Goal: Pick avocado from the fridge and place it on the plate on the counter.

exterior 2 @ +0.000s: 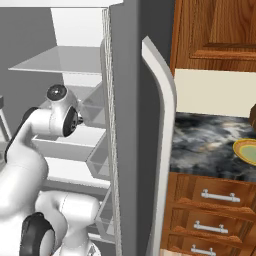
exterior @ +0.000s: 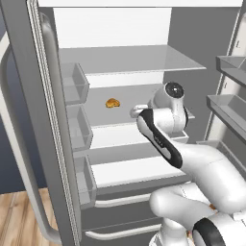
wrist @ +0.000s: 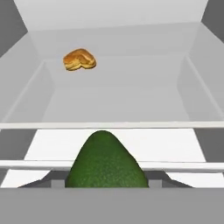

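Right at the gripper [wrist: 105, 186], avocado [wrist: 106, 164] sits between the fingers, apparently clamped, hand at the fridge [exterior: 125, 57] shelf front. Orange-brown food [wrist: 79, 59] lies farther ahead. Pick looks done; carry to plate [exterior 2: 247, 151] on counter [exterior 2: 210, 145] remains.

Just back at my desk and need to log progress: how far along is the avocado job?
Done: the fridge stands open and the arm has reached in at shelf height. In hand: the avocado sits right at the hand camera, seemingly between the jaws, though the grip itself isn't visible. An orange-brown food item lies further back on the shelf. Left: carry the avocado to the plate on the counter.
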